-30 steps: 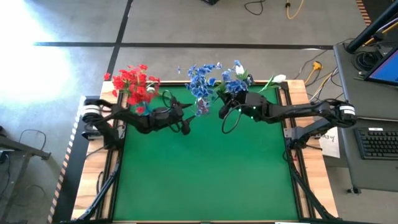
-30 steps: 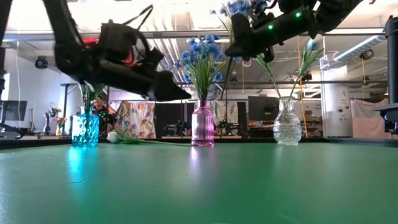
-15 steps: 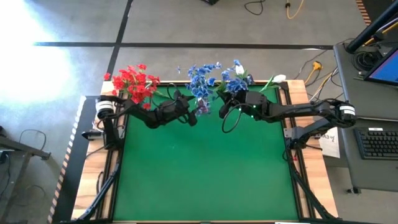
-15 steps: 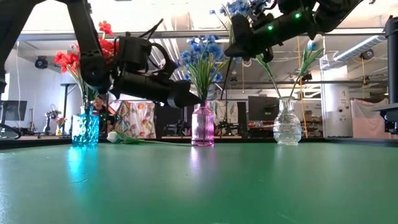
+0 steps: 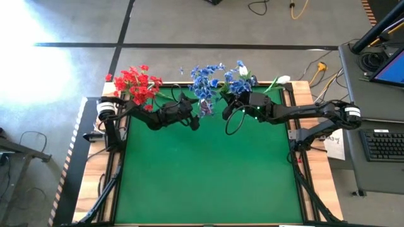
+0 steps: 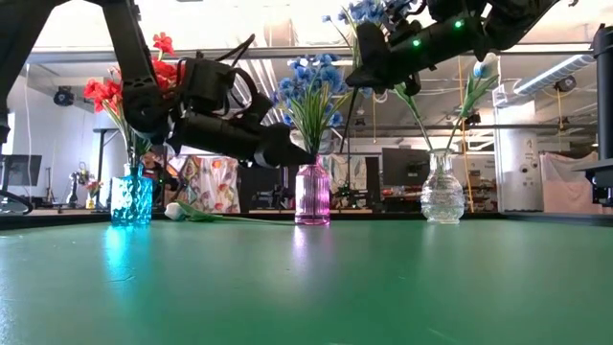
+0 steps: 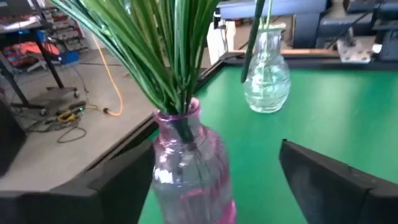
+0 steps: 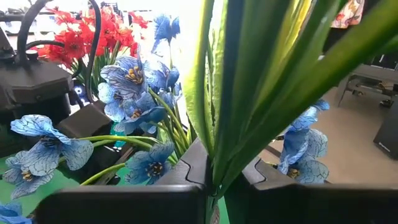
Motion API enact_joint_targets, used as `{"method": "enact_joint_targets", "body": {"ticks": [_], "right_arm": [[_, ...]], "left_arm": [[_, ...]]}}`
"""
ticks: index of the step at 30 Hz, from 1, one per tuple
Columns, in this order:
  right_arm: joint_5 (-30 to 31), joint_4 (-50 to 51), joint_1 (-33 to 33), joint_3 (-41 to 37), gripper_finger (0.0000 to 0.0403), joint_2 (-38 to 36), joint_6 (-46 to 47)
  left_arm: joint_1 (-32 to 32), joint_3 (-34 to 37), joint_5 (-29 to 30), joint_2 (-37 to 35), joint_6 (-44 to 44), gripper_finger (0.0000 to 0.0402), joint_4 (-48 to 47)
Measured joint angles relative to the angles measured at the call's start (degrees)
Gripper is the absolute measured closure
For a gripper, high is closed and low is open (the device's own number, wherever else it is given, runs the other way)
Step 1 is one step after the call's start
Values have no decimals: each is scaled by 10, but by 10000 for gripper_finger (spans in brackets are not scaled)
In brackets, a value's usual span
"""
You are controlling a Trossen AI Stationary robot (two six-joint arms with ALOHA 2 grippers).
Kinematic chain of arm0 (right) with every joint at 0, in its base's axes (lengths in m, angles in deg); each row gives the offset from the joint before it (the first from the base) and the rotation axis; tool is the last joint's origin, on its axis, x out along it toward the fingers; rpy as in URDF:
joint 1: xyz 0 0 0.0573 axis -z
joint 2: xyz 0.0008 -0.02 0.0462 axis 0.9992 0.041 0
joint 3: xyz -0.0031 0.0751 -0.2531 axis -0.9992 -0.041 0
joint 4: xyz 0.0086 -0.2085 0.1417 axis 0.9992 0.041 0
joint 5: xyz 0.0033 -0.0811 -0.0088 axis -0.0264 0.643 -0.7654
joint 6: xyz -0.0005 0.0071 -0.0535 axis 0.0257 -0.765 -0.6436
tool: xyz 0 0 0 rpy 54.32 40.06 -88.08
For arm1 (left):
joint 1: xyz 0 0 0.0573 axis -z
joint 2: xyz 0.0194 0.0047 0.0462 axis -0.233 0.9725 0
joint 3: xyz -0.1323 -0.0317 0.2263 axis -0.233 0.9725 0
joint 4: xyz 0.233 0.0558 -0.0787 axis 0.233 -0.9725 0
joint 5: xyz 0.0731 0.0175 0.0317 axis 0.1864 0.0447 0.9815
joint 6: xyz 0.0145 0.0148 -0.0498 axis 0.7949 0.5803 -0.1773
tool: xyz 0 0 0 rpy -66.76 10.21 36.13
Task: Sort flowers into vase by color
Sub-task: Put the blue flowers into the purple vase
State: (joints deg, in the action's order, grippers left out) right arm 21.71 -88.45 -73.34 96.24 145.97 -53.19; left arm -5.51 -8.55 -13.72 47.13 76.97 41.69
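A pink vase [image 6: 312,192] with blue flowers [image 5: 203,81] stands at the far middle of the green table. My left gripper [image 7: 217,152] is open, with one finger on either side of the vase's body [image 7: 189,168]; it also shows in the high view [image 5: 192,118]. A blue vase [image 6: 131,198] with red flowers [image 5: 137,82] stands at the far left. A clear vase [image 6: 442,199] with a white bud [image 6: 479,69] stands at the far right. My right gripper [image 5: 229,106] is shut on a blue flower [image 6: 369,11] high above the table. A white flower [image 6: 177,212] lies on the table. My right gripper pinches the blue flower's green stems [image 8: 217,155] between its two fingers, below the blooms. The fingers come about level from the table's right side and lie across the stems. The flower is lifted clear of the table, blooms up, with its stem [image 6: 414,113] slanting down toward the pink vase.
The three vases stand in a row along the far edge. The table's wooden frame [image 5: 95,183] borders the green mat. The near part of the mat [image 5: 208,183] is bare. A desk with a keyboard [image 5: 385,145] stands to the right of the table.
My left gripper has moved toward the far edge and to the right, up to the pink vase, and then slowed down. My right gripper with the blue flower has stayed in place.
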Motion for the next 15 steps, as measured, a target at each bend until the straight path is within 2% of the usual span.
{"method": "enact_joint_targets", "body": {"ticks": [6,15], "right_arm": [[0,0,0,0,385,0,0],[0,0,0,0,385,0,-5]], "left_arm": [[3,0,14,0,5,29,-10],[0,-5,14,3,-15,18,-16]]}}
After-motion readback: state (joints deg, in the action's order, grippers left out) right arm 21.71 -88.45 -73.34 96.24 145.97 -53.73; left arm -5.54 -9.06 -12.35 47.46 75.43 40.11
